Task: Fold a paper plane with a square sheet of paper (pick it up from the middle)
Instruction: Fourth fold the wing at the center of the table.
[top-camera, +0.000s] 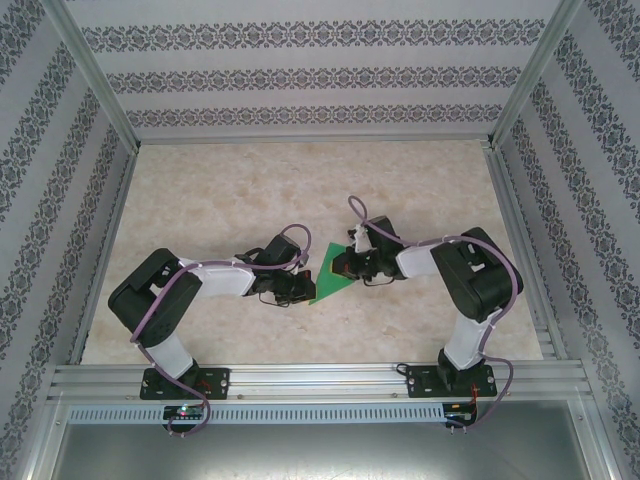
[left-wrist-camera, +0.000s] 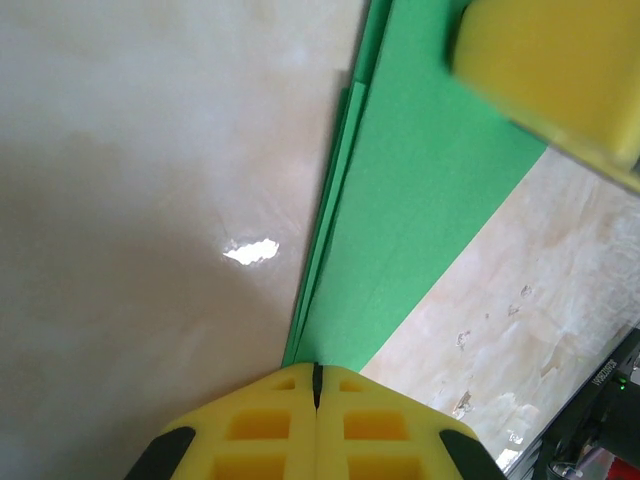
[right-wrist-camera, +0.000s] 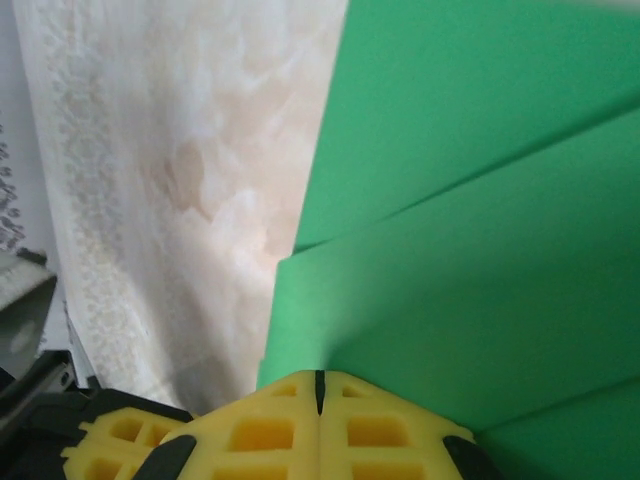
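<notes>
The square sheet of paper (top-camera: 329, 276) lies folded on the table between my two grippers, bright green, with overlapping layers and straight creases (right-wrist-camera: 480, 250). My left gripper (top-camera: 294, 292) rests at its left side, jaws shut, its yellow fingertips (left-wrist-camera: 317, 372) touching the paper's near pointed corner (left-wrist-camera: 420, 200). My right gripper (top-camera: 346, 266) is over the paper's upper right part, jaws shut, with its tip (right-wrist-camera: 320, 378) set down on the top layer. Nothing shows between either pair of fingers. The right gripper's yellow finger (left-wrist-camera: 560, 70) hangs over the paper in the left wrist view.
The table (top-camera: 250, 190) is pale marble-patterned, with patterned walls (top-camera: 300, 75) on three sides. An aluminium rail (top-camera: 320, 380) carrying both arm bases runs along the near edge. Bare surface lies behind and to both sides of the paper.
</notes>
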